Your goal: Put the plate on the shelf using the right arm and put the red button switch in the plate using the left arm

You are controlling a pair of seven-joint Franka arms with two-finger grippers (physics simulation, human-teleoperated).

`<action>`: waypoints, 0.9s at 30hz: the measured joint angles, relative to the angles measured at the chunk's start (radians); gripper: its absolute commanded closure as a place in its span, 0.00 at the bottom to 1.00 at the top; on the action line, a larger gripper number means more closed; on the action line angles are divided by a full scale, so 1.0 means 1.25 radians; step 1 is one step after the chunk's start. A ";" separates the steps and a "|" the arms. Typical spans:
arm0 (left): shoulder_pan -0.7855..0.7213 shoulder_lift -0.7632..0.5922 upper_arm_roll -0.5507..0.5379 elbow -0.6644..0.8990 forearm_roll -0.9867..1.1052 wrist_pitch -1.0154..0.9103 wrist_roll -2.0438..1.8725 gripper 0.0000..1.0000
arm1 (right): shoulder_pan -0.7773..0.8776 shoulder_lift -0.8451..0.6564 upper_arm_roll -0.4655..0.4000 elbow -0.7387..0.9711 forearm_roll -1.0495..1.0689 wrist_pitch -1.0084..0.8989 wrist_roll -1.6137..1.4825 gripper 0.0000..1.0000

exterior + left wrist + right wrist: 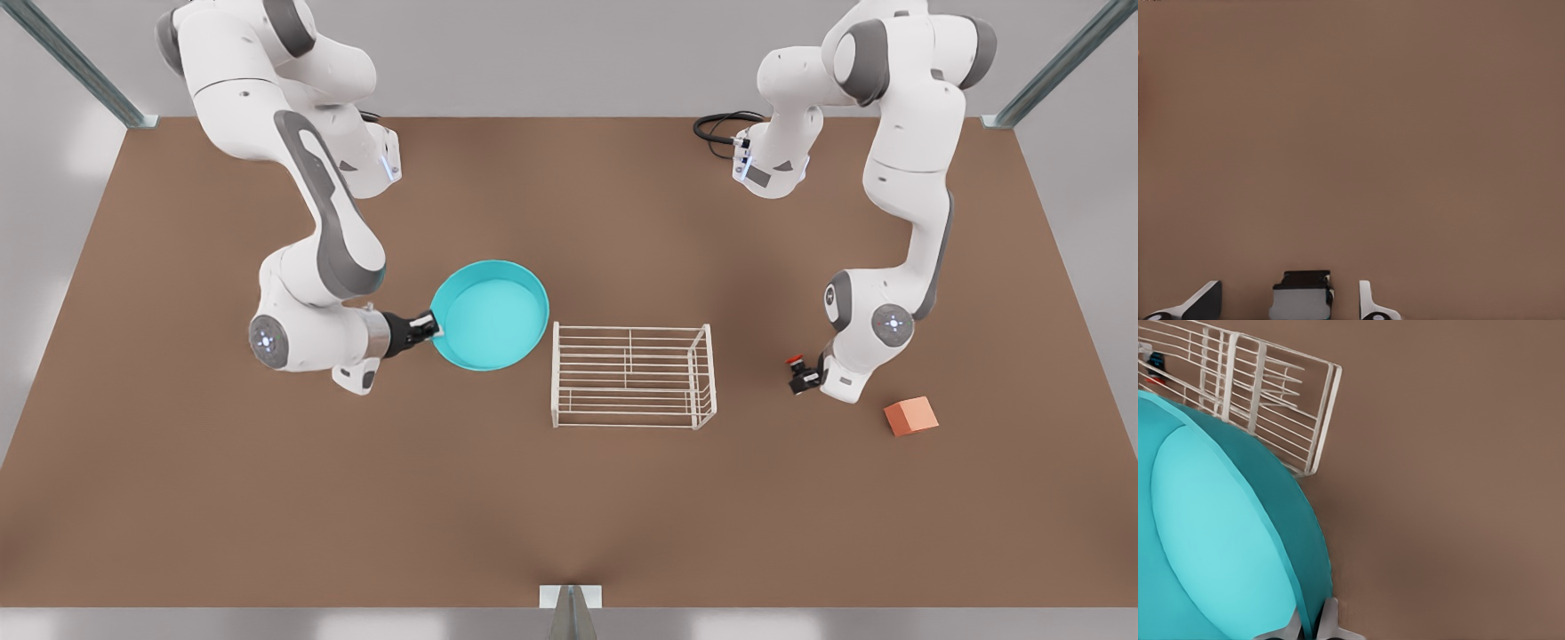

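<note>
The turquoise plate (489, 316) hangs just off the left end of the white wire shelf (633, 376), as the front view shows it. My right gripper (433, 327) is shut on the plate's rim on the side away from the shelf. In the right wrist view, the plate (1211, 547) stands close to the shelf (1258, 393), and the gripper (1315, 623) pinches its rim. The red button switch (796, 364) sits right of the shelf at my left gripper (805, 380). That gripper (1290, 287) is open, with gaps either side of the switch (1301, 300).
A salmon-orange cube (910, 416) lies on the brown table (569, 516) just right of the left arm's wrist. A black cable (720, 129) loops near the back edge. Metal frame posts stand at the table's corners and front middle.
</note>
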 measured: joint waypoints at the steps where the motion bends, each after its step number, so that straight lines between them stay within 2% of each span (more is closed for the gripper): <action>1: 0.000 0.006 0.001 -0.001 0.008 0.006 -0.001 0.00 | 0.023 0.012 0.000 0.013 0.001 0.006 0.019 0.77; 7: 0.000 0.027 0.000 -0.016 0.027 0.038 -0.010 0.00 | 0.163 0.094 0.000 0.107 0.004 0.057 0.141 0.77; 8: -0.002 0.028 0.000 -0.017 0.028 0.043 -0.012 0.03 | 0.183 0.108 0.000 0.124 0.004 0.068 0.162 0.77; 9: -0.004 0.027 0.000 -0.017 0.028 0.046 -0.014 0.30 | 0.200 0.118 0.000 0.134 0.003 0.079 0.182 0.77; 10: -0.008 0.026 -0.001 -0.017 0.029 0.049 -0.018 0.44 | 0.213 0.130 0.000 0.147 0.003 0.090 0.202 0.77; 13: -0.014 0.018 0.000 -0.017 0.032 0.054 -0.028 0.54 | 0.253 0.186 -0.004 0.220 0.002 0.122 0.262 0.77; 20: -0.016 -0.027 -0.001 0.005 0.040 0.032 -0.050 0.56 | 0.297 0.253 -0.012 0.281 0.000 0.201 0.380 0.77; 21: -0.016 -0.041 -0.002 0.019 0.040 0.015 -0.053 0.56 | 0.301 0.255 -0.012 0.282 0.000 0.211 0.395 0.74; 23: -0.030 -0.068 -0.004 0.098 0.042 -0.055 -0.058 0.56 | 0.304 0.257 -0.013 0.283 -0.003 0.225 0.422 0.00; 25: -0.061 -0.094 -0.012 0.222 0.043 -0.171 -0.065 0.56 | 0.302 0.248 -0.016 0.283 -0.005 0.236 0.446 0.00; 27: -0.073 -0.119 -0.057 0.326 0.043 -0.297 -0.076 0.56 | 0.299 0.187 -0.063 0.278 -0.008 0.236 0.467 0.00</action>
